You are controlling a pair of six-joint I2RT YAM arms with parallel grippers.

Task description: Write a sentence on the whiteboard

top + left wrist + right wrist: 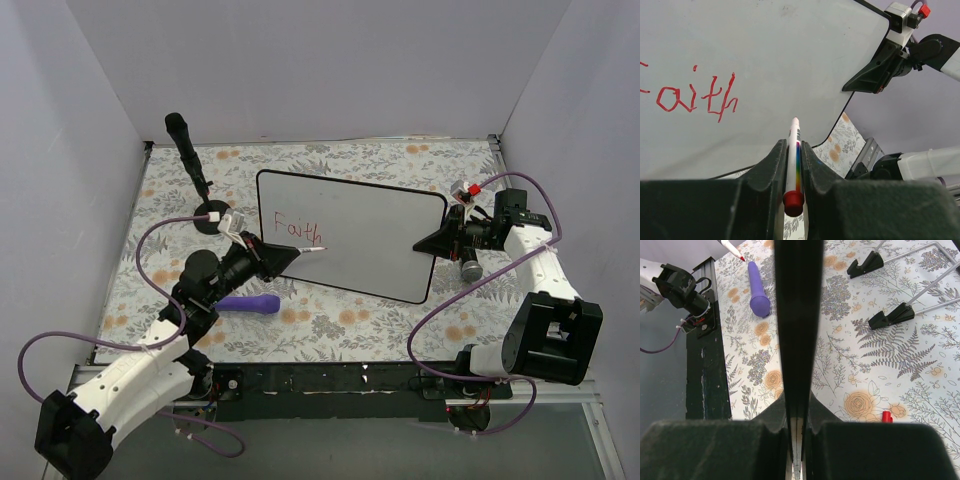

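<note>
The whiteboard stands tilted in mid-table, its right edge clamped in my right gripper, seen edge-on in the right wrist view. Red lettering "Faith" sits at its upper left, also in the left wrist view. My left gripper is shut on a white marker with a red rear end; its tip is held clear of the board, just right of the word.
A purple cylinder lies on the floral cloth near the left arm. A black stand with a stick rises at back left. A small red cap lies on the cloth. White walls enclose the table.
</note>
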